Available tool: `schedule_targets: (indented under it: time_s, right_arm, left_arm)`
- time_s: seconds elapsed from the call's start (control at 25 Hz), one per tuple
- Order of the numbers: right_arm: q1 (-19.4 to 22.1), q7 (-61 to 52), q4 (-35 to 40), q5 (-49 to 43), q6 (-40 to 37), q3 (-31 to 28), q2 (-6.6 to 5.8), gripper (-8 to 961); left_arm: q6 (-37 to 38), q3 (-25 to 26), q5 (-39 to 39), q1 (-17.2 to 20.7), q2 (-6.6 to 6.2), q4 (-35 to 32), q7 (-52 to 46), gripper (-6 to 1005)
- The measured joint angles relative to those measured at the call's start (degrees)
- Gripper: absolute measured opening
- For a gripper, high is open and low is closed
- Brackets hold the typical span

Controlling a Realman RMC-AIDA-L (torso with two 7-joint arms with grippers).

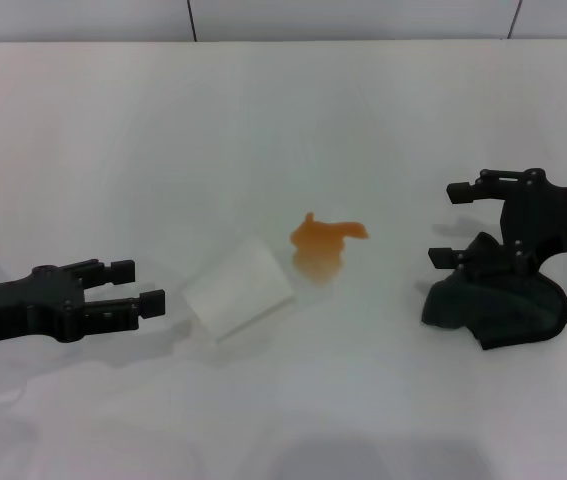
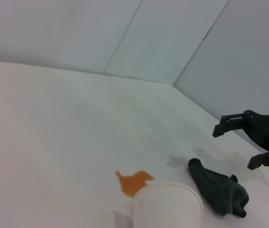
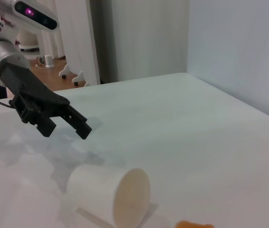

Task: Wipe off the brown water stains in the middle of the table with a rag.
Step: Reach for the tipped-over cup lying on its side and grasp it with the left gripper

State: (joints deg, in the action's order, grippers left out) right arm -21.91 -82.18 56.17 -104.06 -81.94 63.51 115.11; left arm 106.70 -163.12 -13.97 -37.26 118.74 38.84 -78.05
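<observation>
**Inspector:** Condition of the table (image 1: pixel 283 120)?

**Assistant:** White, smooth top. The brown water stains (image 1: pixel 325 238) lie near its middle as one orange-brown blotch of irregular shape. A white paper cup (image 1: pixel 239 290) lies on its side just beside the blotch, on the robot's left of it, with its open mouth towards the stain. In the left wrist view the stain (image 2: pixel 134 181) shows just past the cup's rim (image 2: pixel 168 205).

**Inspector:** And the rag?

**Assistant:** The rag (image 1: pixel 493 305) is a dark, lumpy cloth lying on the table at the robot's right, well apart from the stain. It is bunched, not spread flat.

**Inspector:** Right gripper?

**Assistant:** The right gripper (image 1: pixel 447 224) sits directly over the rag, fingers pointing towards the table's middle. The fingers stand spread wide with a clear gap between them, and nothing is held. The lower finger lies at the rag's far edge; whether it touches the cloth I cannot tell.

**Inspector:** Left gripper?

**Assistant:** The left gripper (image 1: pixel 139 284) hovers low at the robot's left, just short of the cup's closed end. Its fingers are parted and hold nothing. The right wrist view confirms this gripper (image 3: pixel 79 123) above the table behind the cup (image 3: pixel 109 193).
</observation>
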Motion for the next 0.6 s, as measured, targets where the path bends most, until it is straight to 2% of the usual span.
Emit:
schedule_targets:
  time_s: [0.24, 0.36, 0.48, 0.6]
  right_arm:
    - [-0.27, 0.02, -0.22, -0.01, 0.10, 0.17, 0.06, 872]
    - [-0.37, 0.03, -0.29, -0.01, 0.12, 0.19, 0.05, 872]
    - [-0.41, 0.02, -0.08, -0.01, 0.13, 0.16, -0.02, 872]
    - [-0.42, 0.02, -0.01, -0.01, 0.12, 0.03, -0.04, 872]
  left_arm:
    - [0.18, 0.00, 0.00, -0.19, -0.04, 0.05, 0.00, 869]
    - [2.57, 0.00, 0.06, -0.94, -0.18, 0.59, -0.27, 867]
    - [7.04, -0.04, 1.33, -2.95, -0.97, 4.30, -2.01, 864]
    - [7.85, -0.07, 6.12, -6.67, -2.26, 9.66, -5.48, 862]
